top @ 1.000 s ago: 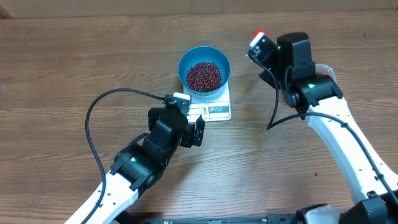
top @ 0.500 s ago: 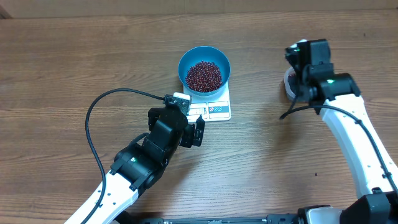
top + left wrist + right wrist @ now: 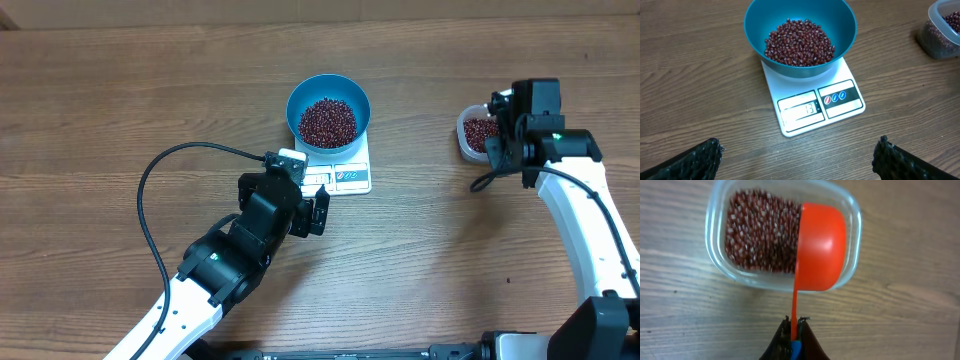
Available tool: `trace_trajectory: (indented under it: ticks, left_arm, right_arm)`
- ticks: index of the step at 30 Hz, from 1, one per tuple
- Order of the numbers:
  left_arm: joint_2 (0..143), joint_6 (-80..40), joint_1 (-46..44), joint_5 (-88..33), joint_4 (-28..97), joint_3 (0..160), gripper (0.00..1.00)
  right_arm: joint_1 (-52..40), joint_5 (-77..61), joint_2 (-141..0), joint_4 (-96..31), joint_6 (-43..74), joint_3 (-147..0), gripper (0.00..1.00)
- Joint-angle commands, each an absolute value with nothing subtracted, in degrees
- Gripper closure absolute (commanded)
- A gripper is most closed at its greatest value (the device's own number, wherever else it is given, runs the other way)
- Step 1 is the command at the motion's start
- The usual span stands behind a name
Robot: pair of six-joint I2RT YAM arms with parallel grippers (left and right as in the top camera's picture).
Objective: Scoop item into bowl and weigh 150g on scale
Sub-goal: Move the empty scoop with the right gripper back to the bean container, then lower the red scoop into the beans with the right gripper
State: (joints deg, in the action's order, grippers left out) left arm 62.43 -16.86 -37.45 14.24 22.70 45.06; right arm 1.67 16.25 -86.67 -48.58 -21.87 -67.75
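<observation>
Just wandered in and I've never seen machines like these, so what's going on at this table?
It's a weighing job. The right gripper is shut on the handle of an orange scoop, holding it over a clear tub of dark red beans off to the right. A blue bowl, already holding a heap of the same beans, sits on a small white scale in the middle. The left gripper hovers open near the scale, holding nothing.
</observation>
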Motion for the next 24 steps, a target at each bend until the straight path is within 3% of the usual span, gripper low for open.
trace_trajectory:
  ticks: [1, 24]
  left_arm:
    - [62.48, -17.82, -37.15, 14.98, 22.48, 46.37, 0.0]
    - [62.48, -17.82, -37.15, 14.98, 22.5, 46.37, 0.0]
  right_arm:
    - [2.87, 15.29, -86.85, -47.9, -20.97, -66.65, 0.96]
    - [3.53, 15.33, -91.55, -40.34, -21.08, -63.0, 0.96]
